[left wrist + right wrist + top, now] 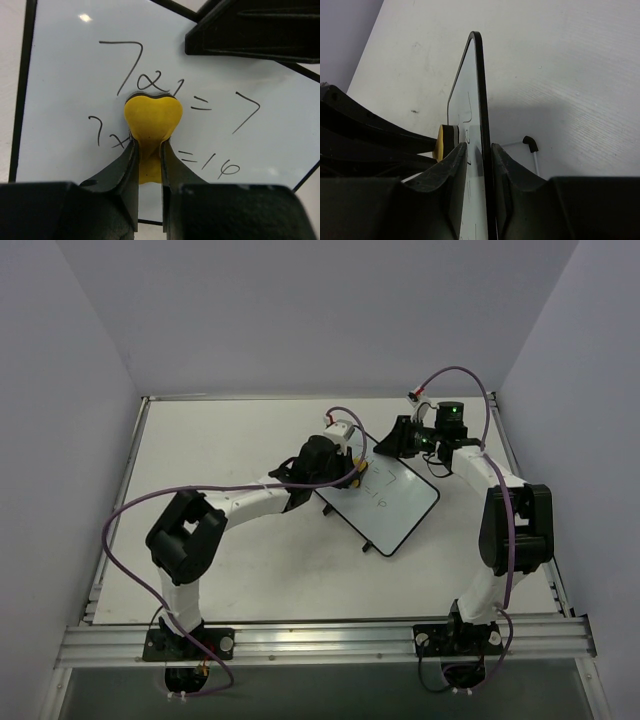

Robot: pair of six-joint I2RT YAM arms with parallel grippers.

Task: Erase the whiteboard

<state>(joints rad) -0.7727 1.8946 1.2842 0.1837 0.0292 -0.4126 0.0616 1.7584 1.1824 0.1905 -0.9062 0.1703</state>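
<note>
With its edge between the closing fingers of the right gripper (480, 150), right of centre of the white bench (220, 440): small white rectangular whiteboard (400, 505), black-framed, bearing dark handwriting (125, 42). Pinched tight in the left gripper (147, 145), touching the written face: yellow heart-shaped soft eraser (152, 117).

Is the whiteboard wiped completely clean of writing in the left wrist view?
No, dark handwriting shows on the whiteboard around the yellow eraser that the left gripper pinches.

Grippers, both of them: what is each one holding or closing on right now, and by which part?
The left gripper pinches the yellow eraser by its narrow middle. The right gripper is closing on the whiteboard's edge.
</note>
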